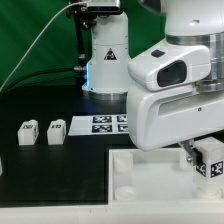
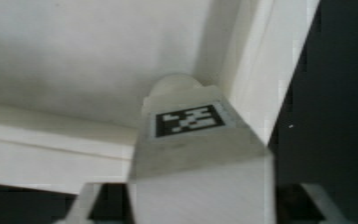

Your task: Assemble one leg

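Observation:
My gripper (image 1: 203, 152) is shut on a leg (image 1: 211, 160), a small white post with a black-and-white tag, at the exterior view's right. It holds the leg over the near right corner of the large white tray-like piece (image 1: 130, 172). In the wrist view the held leg (image 2: 194, 150) runs out from between the fingers (image 2: 101, 205) of my gripper (image 2: 202, 205). Its tip lies at the tray's inner corner (image 2: 247, 60); I cannot tell whether it touches. Two more legs (image 1: 28, 133) (image 1: 55, 132) lie on the black table at the exterior view's left.
The marker board (image 1: 103, 124) lies behind the tray in the middle. The robot base (image 1: 105, 55) stands at the back with a cable running to it. The arm's white body (image 1: 175, 90) hides the exterior view's right side.

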Controlling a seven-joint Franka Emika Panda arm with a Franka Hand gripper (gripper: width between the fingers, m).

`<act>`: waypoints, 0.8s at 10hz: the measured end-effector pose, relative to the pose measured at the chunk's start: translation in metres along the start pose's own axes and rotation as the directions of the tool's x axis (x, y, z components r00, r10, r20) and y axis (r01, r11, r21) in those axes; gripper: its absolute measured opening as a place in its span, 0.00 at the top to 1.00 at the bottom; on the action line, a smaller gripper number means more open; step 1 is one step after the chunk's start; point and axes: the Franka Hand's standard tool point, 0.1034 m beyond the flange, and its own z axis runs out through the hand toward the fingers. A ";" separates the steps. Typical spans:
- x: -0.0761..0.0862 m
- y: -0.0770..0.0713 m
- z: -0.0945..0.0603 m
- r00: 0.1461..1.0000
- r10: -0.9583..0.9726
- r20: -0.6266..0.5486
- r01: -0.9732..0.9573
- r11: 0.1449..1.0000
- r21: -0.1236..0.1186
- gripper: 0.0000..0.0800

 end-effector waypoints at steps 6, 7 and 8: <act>0.000 0.005 0.001 0.682 0.731 -0.008 -0.731 0.682 -0.007 0.63; 0.000 0.007 0.001 0.512 0.859 0.006 -0.859 0.512 0.011 0.63; -0.001 0.010 0.001 0.309 0.951 0.034 -0.951 0.308 0.027 0.63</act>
